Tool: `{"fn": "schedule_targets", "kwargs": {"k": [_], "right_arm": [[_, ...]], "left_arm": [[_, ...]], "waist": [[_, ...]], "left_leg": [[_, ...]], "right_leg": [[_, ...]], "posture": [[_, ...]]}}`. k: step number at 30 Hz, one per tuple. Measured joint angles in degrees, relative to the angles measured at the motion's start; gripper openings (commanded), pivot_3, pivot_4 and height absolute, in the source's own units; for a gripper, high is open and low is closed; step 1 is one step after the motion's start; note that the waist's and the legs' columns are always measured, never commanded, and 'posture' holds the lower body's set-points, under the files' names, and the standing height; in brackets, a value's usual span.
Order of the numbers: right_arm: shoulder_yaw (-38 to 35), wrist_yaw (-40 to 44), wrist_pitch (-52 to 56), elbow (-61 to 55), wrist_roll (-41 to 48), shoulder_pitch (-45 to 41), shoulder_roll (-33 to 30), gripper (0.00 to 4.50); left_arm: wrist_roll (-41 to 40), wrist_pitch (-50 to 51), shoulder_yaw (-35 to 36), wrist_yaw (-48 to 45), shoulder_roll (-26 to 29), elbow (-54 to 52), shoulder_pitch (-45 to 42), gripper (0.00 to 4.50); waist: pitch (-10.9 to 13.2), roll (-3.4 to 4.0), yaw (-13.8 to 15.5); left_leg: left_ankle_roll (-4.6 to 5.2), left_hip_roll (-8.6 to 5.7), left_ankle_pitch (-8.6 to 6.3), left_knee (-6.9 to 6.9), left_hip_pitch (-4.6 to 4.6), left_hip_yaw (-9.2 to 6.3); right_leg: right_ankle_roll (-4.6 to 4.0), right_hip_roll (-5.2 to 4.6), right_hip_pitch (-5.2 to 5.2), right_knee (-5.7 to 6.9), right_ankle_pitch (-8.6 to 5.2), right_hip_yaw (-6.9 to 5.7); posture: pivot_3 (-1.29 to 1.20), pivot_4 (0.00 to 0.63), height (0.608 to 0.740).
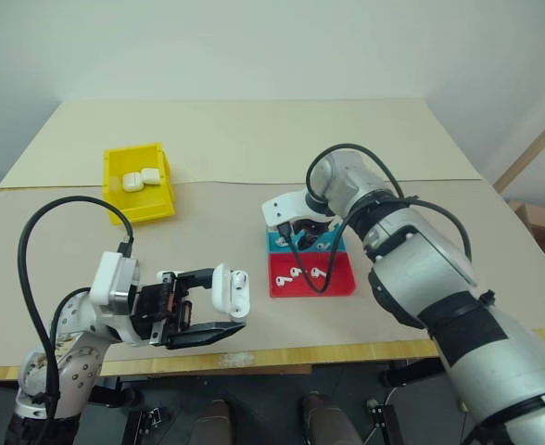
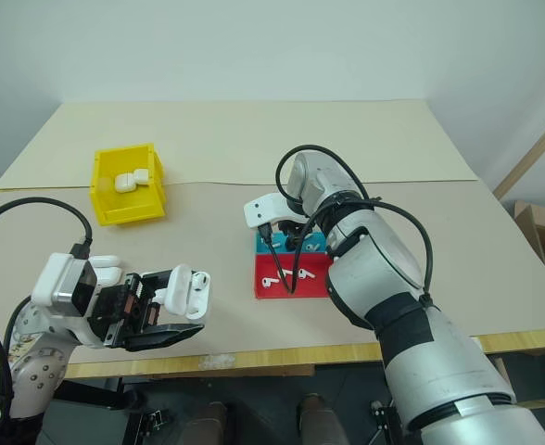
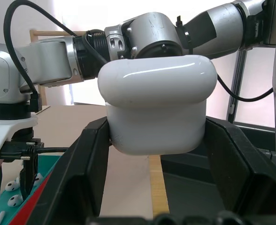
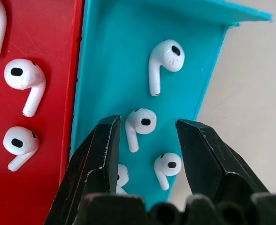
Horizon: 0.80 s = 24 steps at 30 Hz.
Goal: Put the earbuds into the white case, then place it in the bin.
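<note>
My left gripper (image 1: 222,302) is shut on the white case (image 1: 230,289), held above the table's near edge; its lid looks swung open. The same case (image 3: 157,108) sits between the black fingers in the left wrist view. My right gripper (image 4: 145,124) points down into a blue tray (image 4: 105,56), open, with one of the earbuds (image 4: 139,123) lying between its fingers, untouched. More earbuds (image 4: 165,58) lie around it. The yellow bin (image 1: 145,206) stands at the far left.
A red tray (image 1: 343,284) with loose earbuds (image 1: 296,273) adjoins the blue tray on its near side. Two white cases (image 1: 132,180) lie inside the bin. A black cable loops from my right wrist over the trays. The table's wooden front edge (image 1: 282,354) runs below my left gripper.
</note>
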Motion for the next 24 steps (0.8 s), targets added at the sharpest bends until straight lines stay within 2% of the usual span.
{"fn": "schedule_targets", "kwargs": {"k": [14, 17, 19, 24], "right_arm": [[0.00, -0.82, 0.35, 0.19, -0.86, 0.65, -0.05, 2.30], [0.00, -0.82, 0.35, 0.19, -0.94, 0.67, -0.05, 1.76], [0.00, -0.71, 0.27, 0.19, -1.17, 0.69, -0.06, 1.14], [-0.02, -0.63, 0.20, 0.18, -1.38, 0.70, -0.07, 1.14]], "left_arm": [[-0.57, 0.05, 1.10, -1.75, 0.69, 1.09, -0.09, 2.77], [-2.13, 0.15, 2.86, -2.35, 1.55, 1.66, -0.17, 2.77], [-2.64, 0.50, 3.19, -2.37, 2.31, 1.66, -0.45, 2.77], [-3.01, 1.42, 1.99, -0.64, 1.63, 0.43, -0.92, 2.77]], "waist": [[0.00, 0.00, -0.05], [0.00, 0.00, -0.06], [0.00, 0.00, -0.05], [0.00, 0.00, -0.03]], "left_leg": [[0.00, 0.00, 0.00, 0.00, 0.01, 0.00], [0.00, 0.00, 0.00, 0.00, 0.01, 0.00], [0.00, 0.00, 0.00, 0.00, 0.01, 0.00], [0.00, 0.00, 0.00, 0.00, 0.00, 0.00]], "right_leg": [[0.00, 0.00, 0.00, 0.01, 0.00, 0.00], [0.00, 0.01, 0.00, 0.01, 0.00, 0.00], [0.00, 0.00, 0.00, 0.01, 0.00, 0.00], [0.00, 0.00, 0.00, 0.00, 0.00, 0.00]], "posture": [[0.00, 0.150, 0.740], [0.00, 0.150, 0.740], [0.00, 0.150, 0.740], [0.00, 0.150, 0.740]]}}
